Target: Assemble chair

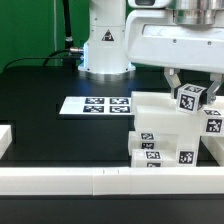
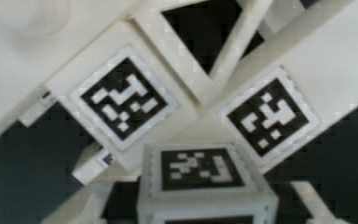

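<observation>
The chair point(image 1: 165, 135) stands as a stepped cluster of chunky white parts in the lower right of the exterior view, on the black worktop point(image 1: 50, 125), with its tags facing the camera. At the cluster's upper right end is a small tagged block point(image 1: 190, 97), tilted. The fingers point(image 1: 172, 80) hang from the upper right of the frame, closed narrowly on it. The wrist view shows the tagged block point(image 2: 199, 165) in front of an X-ribbed panel point(image 2: 190, 95) carrying two diamond-set tags. Left of the chair, near the frame's middle, the marker board point(image 1: 97, 104) lies flat before the arm's base point(image 1: 105, 45). A white border rail point(image 1: 100, 180) runs along the bottom edge.
</observation>
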### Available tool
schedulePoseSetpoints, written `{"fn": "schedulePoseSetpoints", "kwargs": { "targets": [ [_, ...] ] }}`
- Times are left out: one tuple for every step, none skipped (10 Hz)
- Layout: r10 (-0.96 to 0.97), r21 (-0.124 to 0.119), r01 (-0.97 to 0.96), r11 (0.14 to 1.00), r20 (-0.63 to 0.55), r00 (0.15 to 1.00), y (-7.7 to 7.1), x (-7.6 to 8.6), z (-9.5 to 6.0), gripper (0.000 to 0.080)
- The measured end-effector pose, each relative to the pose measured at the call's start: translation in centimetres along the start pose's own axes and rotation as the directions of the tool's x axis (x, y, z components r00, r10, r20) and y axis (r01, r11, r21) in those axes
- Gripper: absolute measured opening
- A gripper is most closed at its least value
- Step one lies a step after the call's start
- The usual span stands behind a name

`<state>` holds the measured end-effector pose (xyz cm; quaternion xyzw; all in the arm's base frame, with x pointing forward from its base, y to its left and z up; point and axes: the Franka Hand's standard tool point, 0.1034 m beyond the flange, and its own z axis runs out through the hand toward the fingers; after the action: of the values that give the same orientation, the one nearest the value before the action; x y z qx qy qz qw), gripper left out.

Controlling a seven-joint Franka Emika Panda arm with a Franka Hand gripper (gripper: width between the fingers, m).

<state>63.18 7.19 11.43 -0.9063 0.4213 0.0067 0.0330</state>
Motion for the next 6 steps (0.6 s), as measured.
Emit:
{"fn": "schedulePoseSetpoints", "kwargs": {
  "targets": [
    [0.084, 0.004, -0.084, 0.996, 0.004, 0.996, 0.05, 0.09, -0.01, 0.0282],
    [0.144, 0.014, -0.144, 0.99, 0.007, 0.99, 0.0, 0.18, 0.0, 0.0282],
    [0.158, 0.026, -0.158, 0.987, 0.007, 0.987, -0.09, 0.28, 0.0, 0.0282],
    [0.135, 0.027, -0.135, 0.99, 0.007, 0.991, -0.11, 0.27, 0.0, 0.0282],
    [0.118, 0.027, -0.118, 0.993, 0.007, 0.993, -0.1, 0.26, 0.01, 0.0429],
    [0.094, 0.023, -0.094, 0.995, 0.006, 0.996, -0.1, 0.25, -0.01, 0.0429]
  ]
}}
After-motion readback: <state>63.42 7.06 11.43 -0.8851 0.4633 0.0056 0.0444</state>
